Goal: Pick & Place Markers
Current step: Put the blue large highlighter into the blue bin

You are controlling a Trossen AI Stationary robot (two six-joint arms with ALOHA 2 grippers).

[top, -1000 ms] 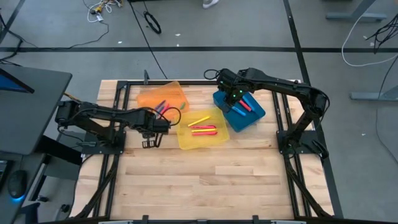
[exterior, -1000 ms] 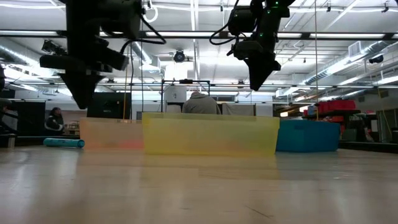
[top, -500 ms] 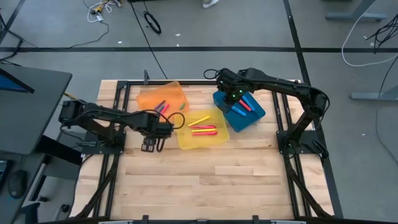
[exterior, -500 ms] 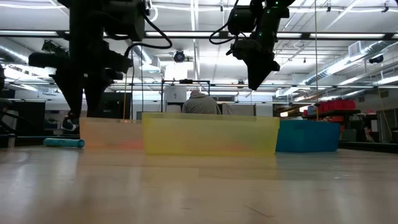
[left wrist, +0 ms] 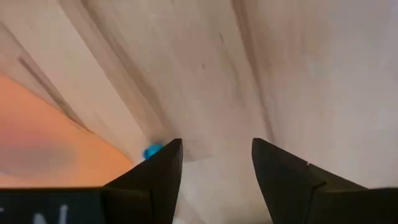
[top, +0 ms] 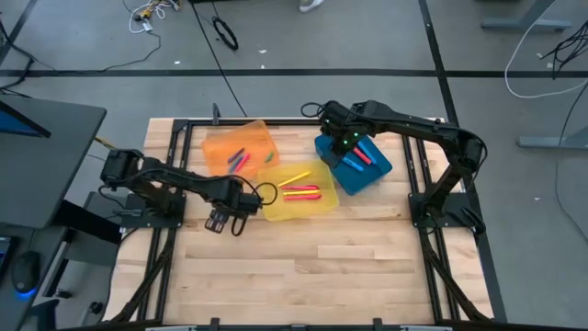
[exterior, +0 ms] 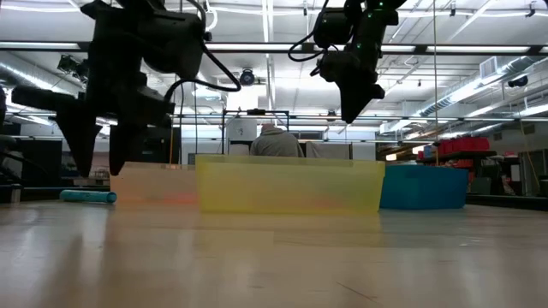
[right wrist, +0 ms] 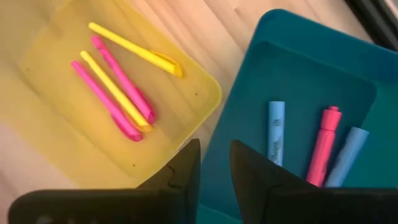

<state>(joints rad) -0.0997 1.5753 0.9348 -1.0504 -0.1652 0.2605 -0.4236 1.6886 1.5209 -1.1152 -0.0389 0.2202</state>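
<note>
My left gripper (top: 220, 222) is open and hangs low over bare wood in front of the orange bin (top: 237, 145). A teal-blue marker (exterior: 87, 196) lies flat on the table below it. Only its end (left wrist: 152, 150) shows beside one finger in the left wrist view. My right gripper (top: 344, 147) hangs above the blue bin's left wall (right wrist: 242, 93), empty, with a narrow gap between its fingers. Yellow and pink markers (right wrist: 118, 87) lie in the yellow bin (top: 296, 190). Blue and pink markers (right wrist: 323, 146) lie in the blue bin. Several markers (top: 238, 158) lie in the orange bin.
The three bins stand in a row across the table's far half, orange on the left, yellow (exterior: 289, 186) in the middle and blue (exterior: 424, 188) on the right. Bare wood (top: 331, 267) fills the near half. A black frame (top: 175, 165) runs along both sides.
My left gripper has moved toward the table's near edge and come lower, from beside the orange bin to the wood in front of it. My right gripper has stayed above the blue bin.
</note>
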